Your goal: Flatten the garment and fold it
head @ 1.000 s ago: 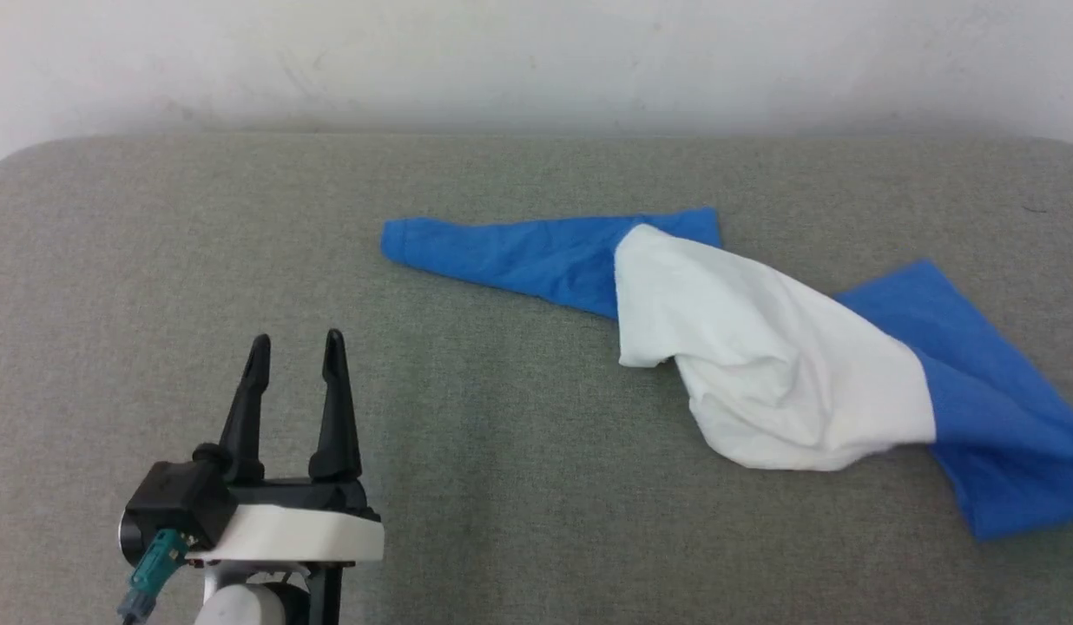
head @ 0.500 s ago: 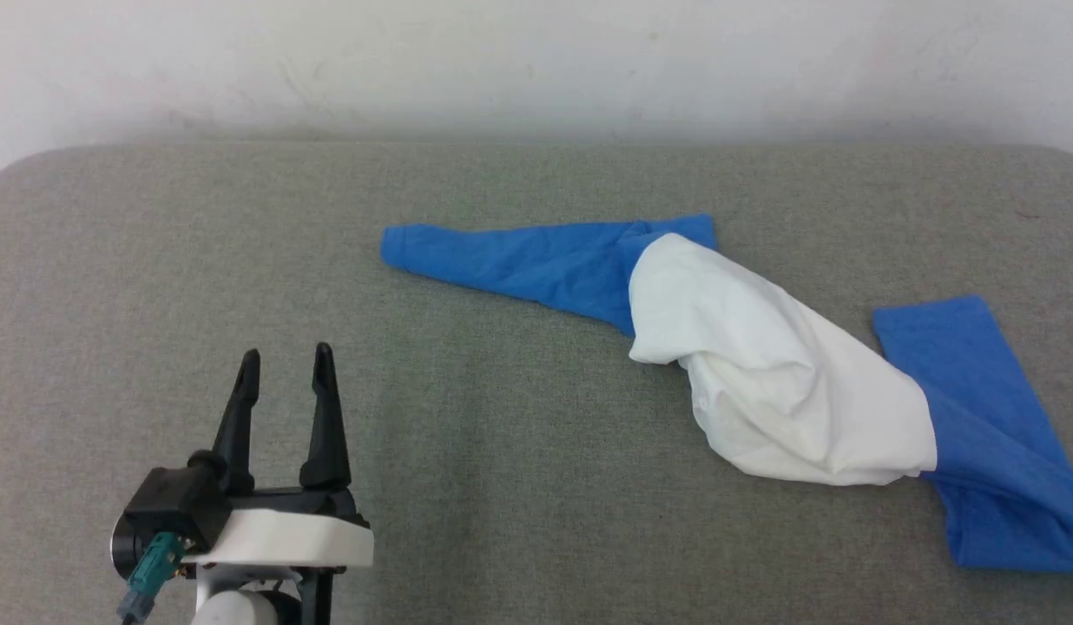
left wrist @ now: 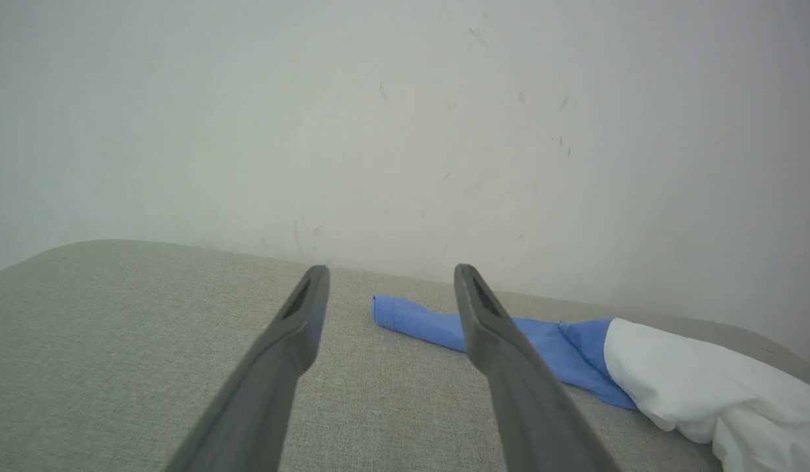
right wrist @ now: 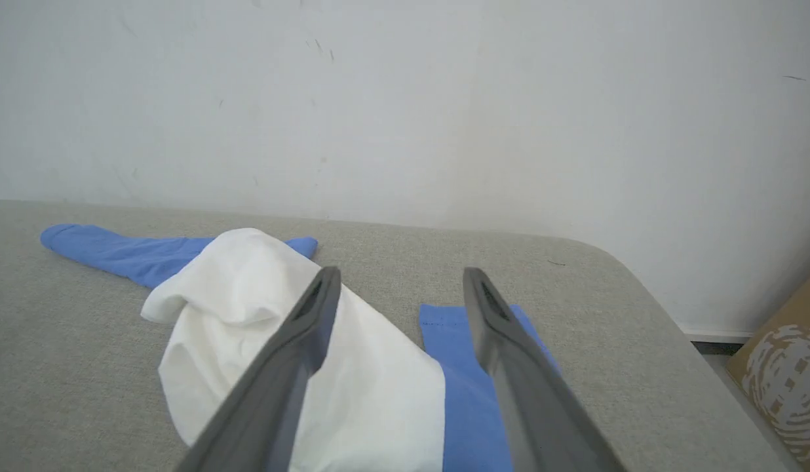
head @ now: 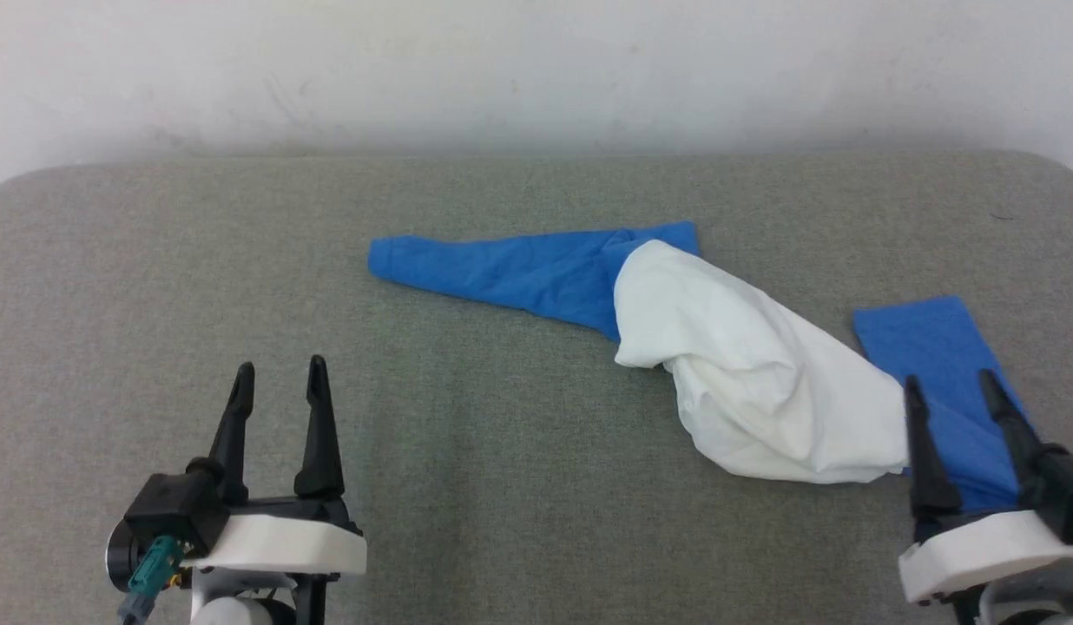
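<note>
Head view: garment (head: 745, 399) lies bunched and twisted on grey pad (head: 502, 486); nothing flattened or folded yet. Right gripper (head: 949, 379) fingers apart and empty, blue sleeve (head: 927, 334) between them. Left gripper (head: 280, 366) fingers apart, garment well right of them.

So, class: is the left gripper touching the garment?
Apart. The head view shows bare table between the left gripper and the garment.

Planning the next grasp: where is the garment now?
Head view: the garment lies crumpled right of centre on the grey table, directly ahead of the right claw.
</note>
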{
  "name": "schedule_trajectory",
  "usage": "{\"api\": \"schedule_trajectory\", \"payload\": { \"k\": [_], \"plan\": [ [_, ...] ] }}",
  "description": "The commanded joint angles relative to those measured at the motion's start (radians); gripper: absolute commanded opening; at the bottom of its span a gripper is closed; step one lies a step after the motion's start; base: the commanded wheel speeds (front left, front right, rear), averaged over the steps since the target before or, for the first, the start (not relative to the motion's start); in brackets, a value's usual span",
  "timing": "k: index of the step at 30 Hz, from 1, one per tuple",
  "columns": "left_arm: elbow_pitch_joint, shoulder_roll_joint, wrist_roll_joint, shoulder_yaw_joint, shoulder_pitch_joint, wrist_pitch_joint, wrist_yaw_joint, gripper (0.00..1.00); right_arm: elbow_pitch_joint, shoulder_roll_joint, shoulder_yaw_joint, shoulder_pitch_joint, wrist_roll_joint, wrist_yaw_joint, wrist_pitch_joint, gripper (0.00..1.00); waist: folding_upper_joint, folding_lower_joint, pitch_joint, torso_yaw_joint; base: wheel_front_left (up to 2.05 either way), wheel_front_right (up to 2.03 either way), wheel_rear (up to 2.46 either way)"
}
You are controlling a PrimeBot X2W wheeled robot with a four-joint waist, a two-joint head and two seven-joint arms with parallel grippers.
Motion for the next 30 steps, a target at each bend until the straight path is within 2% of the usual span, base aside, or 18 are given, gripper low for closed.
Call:
{"api": "schedule_trajectory", "payload": {
  "k": [1, 7, 13, 21, 26, 30],
  "plan": [
    [0.004, -0.001, 0.011, 0.005, 0.013, -0.005, -0.004, 1.0, -0.009, 0.002, 0.018, 0.01, -0.003, -0.001, -0.007, 1.0, 0.0, 0.0, 0.0, -0.007, 0.0, 0.0, 0.0],
    [0.053, 0.007, 0.031, -0.013, -0.021, -0.004, -0.024, 1.0, -0.017, 0.002, 0.083, 0.024, 0.01, -0.001, -0.014, 1.0, 0.0, 0.0, 0.007, -0.031, 0.0, 0.0, 0.0],
    [0.172, 0.035, 0.049, -0.104, -0.246, 0.09, -0.077, 1.0, -0.031, 0.002, 0.09, 0.003, 0.024, -0.001, -0.015, 1.0, 0.0, 0.0, 0.068, -0.057, 0.0, 0.0, 0.0],
    [0.405, 0.061, 0.049, -0.221, -0.588, 0.324, -0.107, 1.0, -0.033, 0.003, 0.119, -0.061, 0.023, -0.001, -0.027, 1.0, 0.0, 0.0, 0.174, -0.138, 0.0, 0.0, 0.0],
    [0.581, 0.076, 0.007, -0.259, -0.705, 0.523, -0.112, 1.0, -0.012, 0.003, 0.125, -0.089, 0.031, -0.001, -0.043, 1.0, 0.0, 0.0, 0.211, -0.185, 0.0, 0.0, 0.0],
    [0.685, 0.09, -0.024, -0.288, -0.76, 0.611, -0.113, 1.0, 0.01, 0.003, 0.121, -0.098, 0.034, -0.001, -0.052, 1.0, 0.0, 0.0, 0.226, -0.209, 0.0, 0.0, 0.0]
  ]
}}
